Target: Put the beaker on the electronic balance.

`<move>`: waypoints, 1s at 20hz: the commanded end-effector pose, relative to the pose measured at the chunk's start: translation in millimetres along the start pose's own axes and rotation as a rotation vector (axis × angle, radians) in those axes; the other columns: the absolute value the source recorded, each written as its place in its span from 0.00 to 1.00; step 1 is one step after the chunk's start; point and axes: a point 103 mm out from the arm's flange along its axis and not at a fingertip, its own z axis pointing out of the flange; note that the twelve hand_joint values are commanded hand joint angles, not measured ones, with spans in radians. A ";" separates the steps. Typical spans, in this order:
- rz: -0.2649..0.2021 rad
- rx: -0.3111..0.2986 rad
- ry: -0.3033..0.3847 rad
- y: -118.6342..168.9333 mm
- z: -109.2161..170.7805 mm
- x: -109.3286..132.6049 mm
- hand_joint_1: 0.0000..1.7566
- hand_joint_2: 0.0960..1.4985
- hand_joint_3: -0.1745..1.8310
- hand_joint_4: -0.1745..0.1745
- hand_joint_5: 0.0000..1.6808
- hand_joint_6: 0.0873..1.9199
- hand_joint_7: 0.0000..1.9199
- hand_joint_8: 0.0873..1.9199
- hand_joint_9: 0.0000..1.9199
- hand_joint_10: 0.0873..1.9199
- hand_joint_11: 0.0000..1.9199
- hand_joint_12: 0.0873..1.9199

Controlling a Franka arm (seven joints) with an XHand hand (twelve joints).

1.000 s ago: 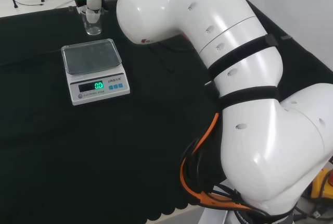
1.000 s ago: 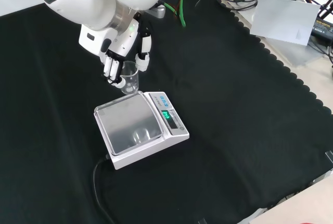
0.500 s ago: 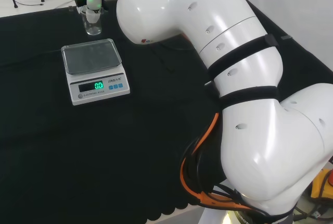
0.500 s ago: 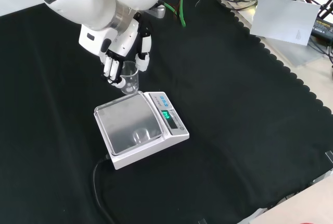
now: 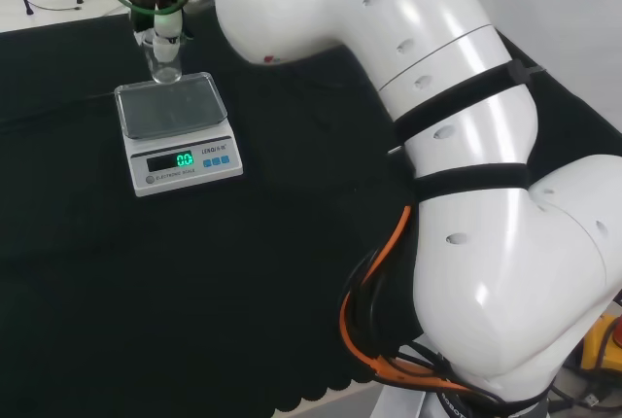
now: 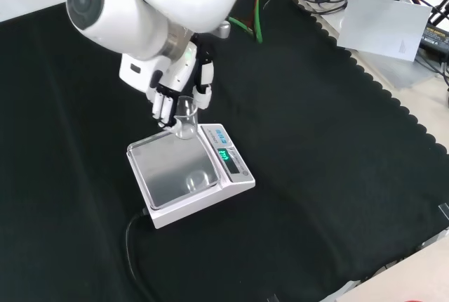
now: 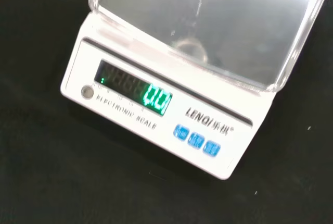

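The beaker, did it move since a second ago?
Yes. The robot hand carried the beaker toward the balance; it now hangs over the pan's edge, not yet set down. Fingers stay curled round the beaker. The balance hasn't moved.

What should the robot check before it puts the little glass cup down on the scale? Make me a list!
1. Black and white hand has its fingers curled round the small clear glass beaker: ok.
2. Beaker is upright, not tipping: ok.
3. Beaker is over the middle of the white electronic balance's clear weighing pan: not ok, it hangs at the pan's far edge in the front view.
4. Pan has nothing lying on it: ok.
5. Balance is switched on, green digits lit: ok.
6. Beaker's bottom is already touching the pan: not yet.
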 end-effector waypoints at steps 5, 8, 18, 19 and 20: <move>-0.047 -0.020 0.002 6.6 47.6 29.7 0.61 0.85 0.08 0.00 0.40 0.75 0.33 0.57 0.45 0.56 0.43 0.57; -0.042 -0.009 0.006 15.3 48.3 29.9 0.61 0.85 0.08 0.00 0.40 0.75 0.33 0.57 0.45 0.56 0.43 0.57; -0.013 -0.031 -0.013 18.9 28.3 25.4 0.61 0.85 0.08 0.00 0.40 0.75 0.34 0.57 0.45 0.56 0.43 0.57; -0.012 -0.029 -0.014 19.9 28.2 24.6 0.61 0.85 0.08 0.00 0.40 0.75 0.34 0.57 0.45 0.56 0.43 0.57; -0.005 -0.022 -0.010 25.1 27.7 22.2 0.61 0.85 0.08 0.00 0.40 0.75 0.34 0.57 0.45 0.56 0.43 0.57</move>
